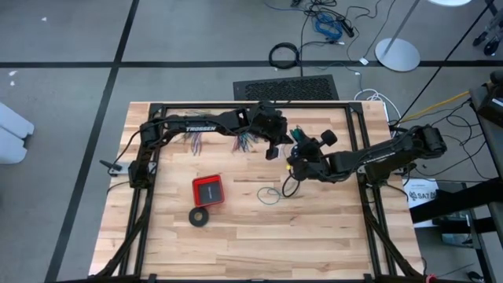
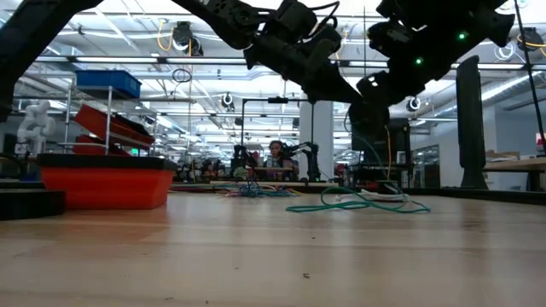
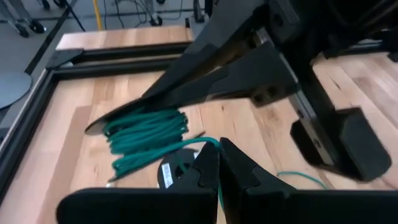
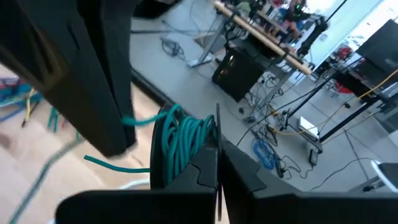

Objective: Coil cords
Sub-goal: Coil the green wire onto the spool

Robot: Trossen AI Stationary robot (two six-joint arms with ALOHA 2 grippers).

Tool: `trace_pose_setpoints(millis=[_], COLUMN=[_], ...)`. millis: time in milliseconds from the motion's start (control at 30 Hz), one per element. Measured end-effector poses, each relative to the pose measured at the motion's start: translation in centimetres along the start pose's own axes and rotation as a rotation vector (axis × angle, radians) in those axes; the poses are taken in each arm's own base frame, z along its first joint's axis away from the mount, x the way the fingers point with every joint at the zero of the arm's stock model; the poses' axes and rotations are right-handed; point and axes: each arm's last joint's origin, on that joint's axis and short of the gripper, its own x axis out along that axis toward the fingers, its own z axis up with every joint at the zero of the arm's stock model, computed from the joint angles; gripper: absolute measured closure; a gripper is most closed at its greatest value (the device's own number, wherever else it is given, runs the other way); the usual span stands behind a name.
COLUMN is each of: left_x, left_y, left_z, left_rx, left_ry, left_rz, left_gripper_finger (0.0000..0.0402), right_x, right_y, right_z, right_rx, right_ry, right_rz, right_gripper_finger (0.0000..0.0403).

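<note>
A pale wooden table [image 1: 236, 236] framed in black rails stands on a grey workshop floor, with shelves and benches showing beyond it in the low view. Over its middle the right gripper [image 4: 217, 163] is closed on a bundle of wound teal-green wire [image 4: 180, 140], held up off the boards; its loops hang just beside the fingers, and a loose tail runs out from the bundle. The left gripper [image 3: 219, 163] hangs close against it, jaws shut, and a strand of the same wire emerges at its fingertips, so it appears to be pinching that strand, though the contact is partly hidden. From there the wire trails down to the table, where a slack loop [image 1: 269, 195] lies near the red tray [image 1: 208, 190] and the black ring [image 1: 200, 216]. The fanned coloured wires [image 1: 211, 140] lie under the left arm. By this reading most of the green wire is coiled and a tail remains to be wound in. A pale strand seen beside the green loop in the low view may be the white cord; whether it is coiled I cannot tell.
</note>
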Motion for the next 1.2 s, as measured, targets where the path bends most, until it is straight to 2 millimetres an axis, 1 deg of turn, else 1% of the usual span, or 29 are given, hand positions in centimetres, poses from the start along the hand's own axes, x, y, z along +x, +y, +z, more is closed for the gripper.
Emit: trace_pose_setpoints(millis=[233, 433, 667, 800, 1000, 1200], left_x=[-0.2, -0.5, -0.3, -0.2, 0.1, 0.2], left_y=[-0.4, -0.7, -1.4, -2.2, -3.3, -3.6], left_z=[0.9, 1.1, 1.2, 1.7, 2.1, 2.6], left_rx=[0.018, 0.007, 0.011, 0.022, 0.041, 0.005], left_ry=[-0.058, -0.056, -0.076, -0.095, -0.112, -0.147], left_rz=[-0.023, -0.048, -0.156, -0.175, -0.190, -0.173], left_gripper_finger=[0.0399, 0.0373, 0.0352, 0.0350, 0.0349, 0.0349], right_x=[0.0, -0.4, -1.5, -1.8, -2.2, -2.7], right_y=[0.1, -0.1, -0.8, -1.5, -2.1, -2.9], right_z=[0.5, 0.8, 2.0, 2.9, 3.5, 4.0], right_rx=[0.024, 0.054, 0.111, 0.149, 0.183, 0.222], right_ry=[-0.030, -0.045, -0.086, -0.114, -0.135, -0.151], right_rz=[-0.020, -0.010, 0.030, 0.035, 0.046, 0.051], right_gripper_finger=[0.0403, 0.0403, 0.0403, 0.0403, 0.0403, 0.0403])
